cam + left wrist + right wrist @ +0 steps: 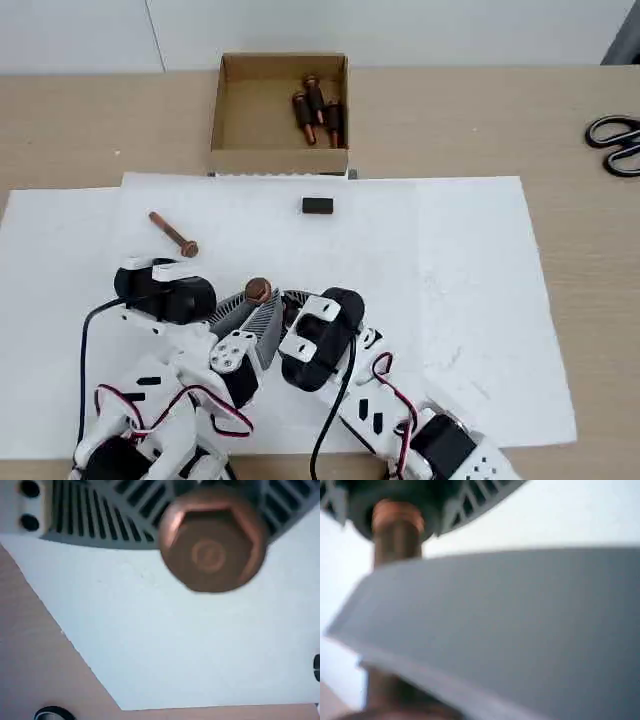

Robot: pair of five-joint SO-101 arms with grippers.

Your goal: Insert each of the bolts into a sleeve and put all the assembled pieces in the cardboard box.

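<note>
Both arms (150, 385) are built from white plastic shells (235, 352) dotted with small screw holes around black motor blocks (180, 297), strung with thin red, black and white wires (390, 380) and a thicker black cable (85, 350), each tipped with a grey slatted tool (258, 303).

Light wood worktop (80, 130), with a big white paper sheet (470, 280) covering it from the middle down to 6 o'clock. Black-handled scissors (615, 143) sit at 2 o'clock, off the paper.

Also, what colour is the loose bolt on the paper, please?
Copper-brown bolt; clearest in the high view.
</note>
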